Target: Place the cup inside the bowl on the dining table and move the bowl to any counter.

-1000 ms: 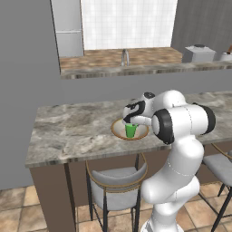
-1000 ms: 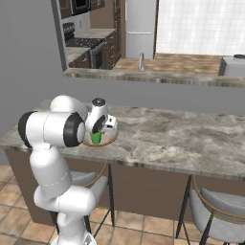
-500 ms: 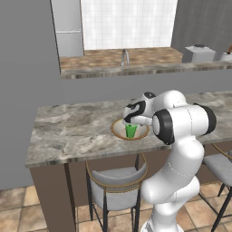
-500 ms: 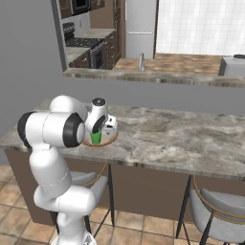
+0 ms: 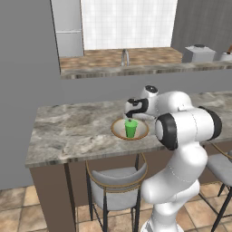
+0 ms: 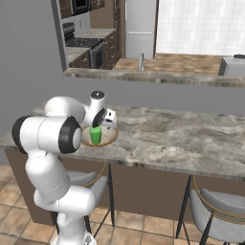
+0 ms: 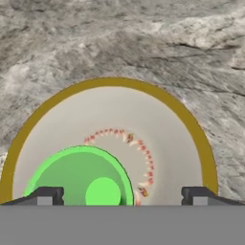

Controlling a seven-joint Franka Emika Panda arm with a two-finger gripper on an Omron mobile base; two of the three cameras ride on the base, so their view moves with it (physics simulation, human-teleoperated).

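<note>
- The dining table is a long counter with a grey marble top, and it runs across from left to right.
- A stool with a grey seat is tucked under it on the left side, below the bowl.
- The bowl sits on the marble top near the middle. It has a brown rim and a cream inside.
- The cup is bright green and stands upright inside the bowl, mouth up.
- In the hand view the cup is in the lower left part of the bowl, not in the middle. A ring of small orange marks shows on the bowl floor just beside it.
- The gripper hangs right above the cup and points down at it.
- The 2 fingers are spread wide apart. 1 tip is over the left part of the cup and the other tip is well to the right, over the bare bowl floor.
- The fingers pinch nothing. I cannot tell if the left tip touches the cup.
- From the right side, the gripper sits over the cup and the bowl too.
- Another stool stands at the far right.
- Behind, a second counter has a tap on it.
</note>
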